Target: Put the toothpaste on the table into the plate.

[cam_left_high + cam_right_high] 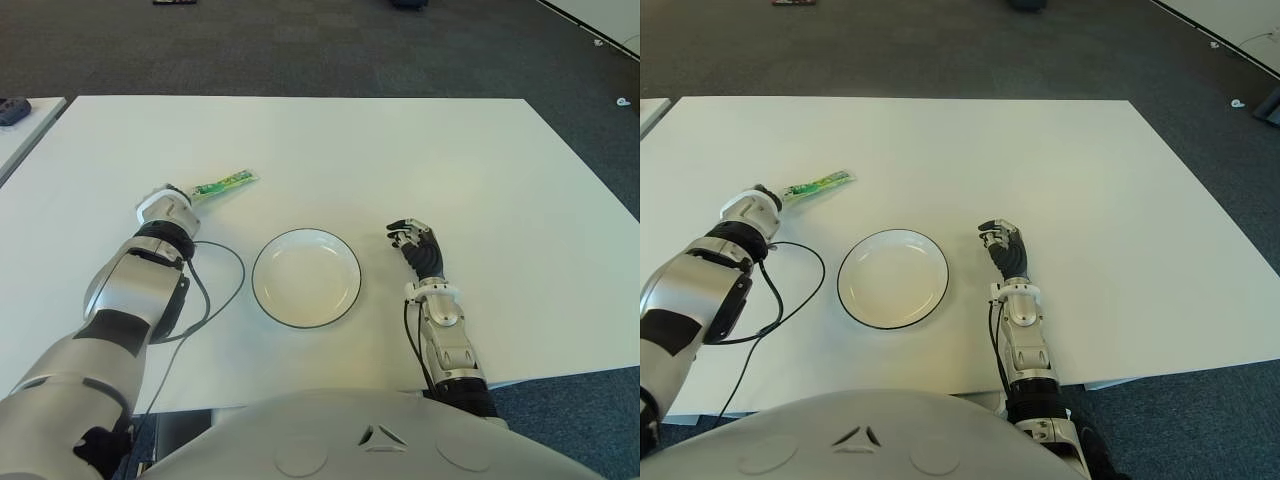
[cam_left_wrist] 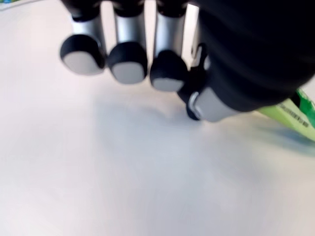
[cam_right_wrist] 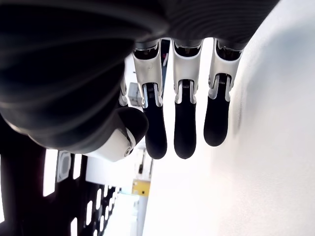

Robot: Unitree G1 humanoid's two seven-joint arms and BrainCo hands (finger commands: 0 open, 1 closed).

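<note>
The green toothpaste tube [image 1: 226, 182] lies flat on the white table [image 1: 400, 150], far left of centre. My left hand [image 1: 176, 199] is at the tube's near end. In the left wrist view its fingers [image 2: 128, 66] are curled closed just above the tabletop and hold nothing, while the tube [image 2: 290, 114] shows beside the thumb. The white plate [image 1: 306, 277] with a dark rim stands empty near the table's front middle. My right hand [image 1: 416, 243] shows to the right of the plate, with its fingers [image 3: 184, 130] relaxed and empty.
A black cable [image 1: 228, 290] loops on the table between my left arm and the plate. Another white table [image 1: 25, 135] with a dark object [image 1: 12, 108] stands at the far left. Dark carpet surrounds the table.
</note>
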